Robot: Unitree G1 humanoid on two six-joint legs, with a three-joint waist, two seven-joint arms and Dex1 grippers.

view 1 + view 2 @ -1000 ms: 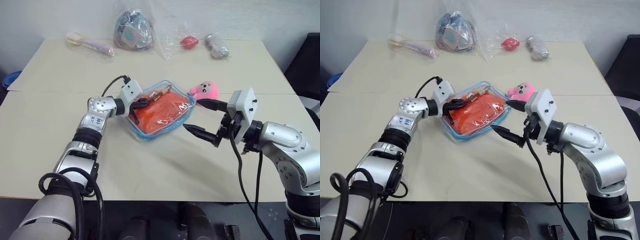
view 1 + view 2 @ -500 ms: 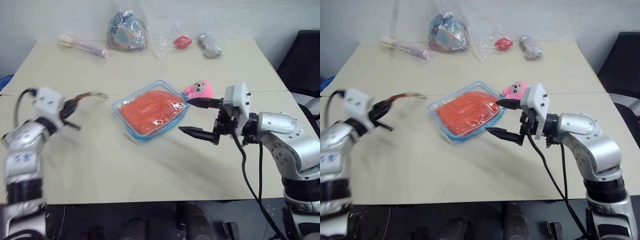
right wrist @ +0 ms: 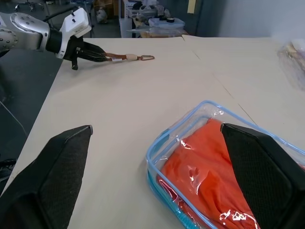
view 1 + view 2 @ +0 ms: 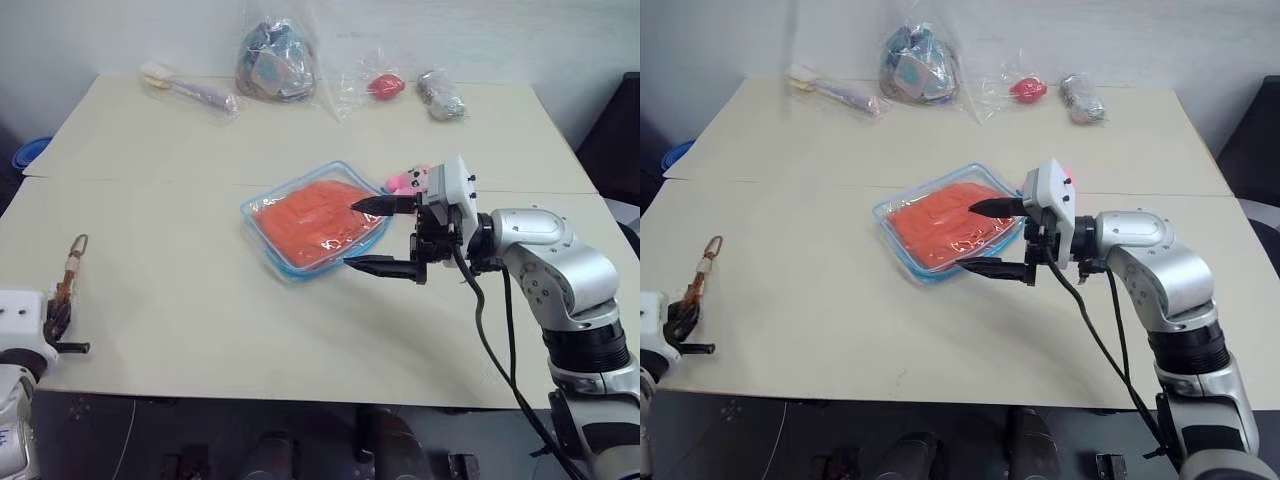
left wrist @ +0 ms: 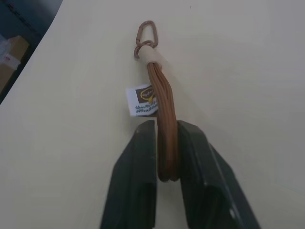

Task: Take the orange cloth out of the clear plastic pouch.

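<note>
Head views: your flat clear plastic pouch with light-blue zipper trim (image 4: 318, 220) lies mid-table on the beige table (image 4: 200, 300), with the bright orange soft cloth (image 4: 312, 217) inside it. Your right hand (image 4: 378, 236) sits level at the pouch's right edge, fingers spread wide, one black finger above the pouch's near corner and one just off its edge; nothing gripped. A small pink plush toy (image 4: 410, 180) peeks out behind that hand. Your left hand (image 4: 55, 322) is at the table's near left edge, well apart from the pouch, with a brown corded strap with a metal clip (image 4: 70, 268) running out from its fingers across the table. Thin clear bags of small items (image 4: 275, 62) line the far edge.

Left wrist view: the left hand's (image 5: 167, 148) two black fingers (image 5: 138, 171) stand close on either side of the brown strap (image 5: 162, 119); whether they squeeze it you can't tell. A white tag (image 5: 142, 100) hangs off the cord and the clip (image 5: 146, 34) rests on the table.

Right wrist view: wide-spread fingers (image 3: 47, 176), the pouch (image 3: 190, 143) with the orange cloth (image 3: 214, 176) between them. Left hand (image 3: 90, 51) and strap (image 3: 126, 57) visible across the table.
</note>
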